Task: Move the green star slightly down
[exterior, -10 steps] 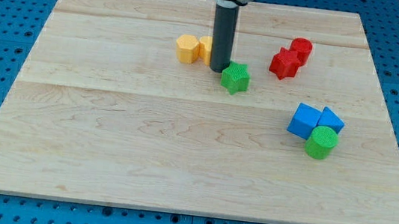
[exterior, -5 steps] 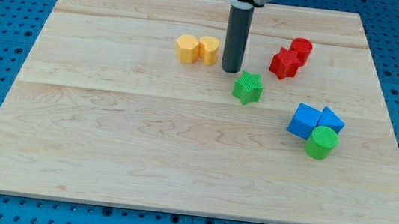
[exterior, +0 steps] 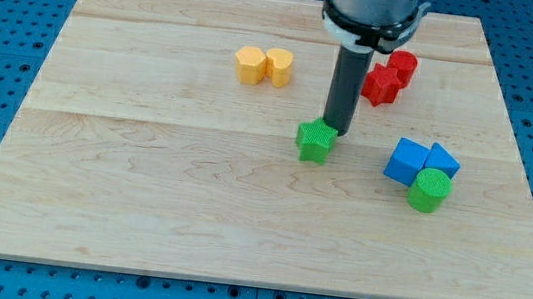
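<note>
Camera view shows my tip touching the green star at its upper right edge, near the middle of the board. The rod has no fingers, so nothing is grasped or released; it only presses against the star from the view's top.

I judge that the pushing step is in hand: the tip sits on the correct side to send the star toward the view's bottom. Because the contact is a little to the right of the star's centre, the next move should be a short push downward, kept small, otherwise the star may also slide to the left or turn.

Yellow blocks, red blocks, blue blocks and a green cylinder lie well apart from the path.

No brand, label or writing can be read anywhere.
</note>
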Robot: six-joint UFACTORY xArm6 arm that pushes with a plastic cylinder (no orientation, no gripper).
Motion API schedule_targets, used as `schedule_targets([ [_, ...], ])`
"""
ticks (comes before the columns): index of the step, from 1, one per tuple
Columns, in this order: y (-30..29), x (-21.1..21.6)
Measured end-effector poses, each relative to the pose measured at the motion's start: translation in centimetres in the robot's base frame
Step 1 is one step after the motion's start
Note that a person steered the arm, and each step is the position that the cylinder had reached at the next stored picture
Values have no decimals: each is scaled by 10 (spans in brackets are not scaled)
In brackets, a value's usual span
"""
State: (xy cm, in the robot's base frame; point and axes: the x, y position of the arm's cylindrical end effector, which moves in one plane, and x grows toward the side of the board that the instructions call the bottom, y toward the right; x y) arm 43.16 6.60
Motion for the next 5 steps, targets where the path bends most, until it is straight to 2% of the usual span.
schedule_targets([
  [3,-46,41],
  [5,2,44],
])
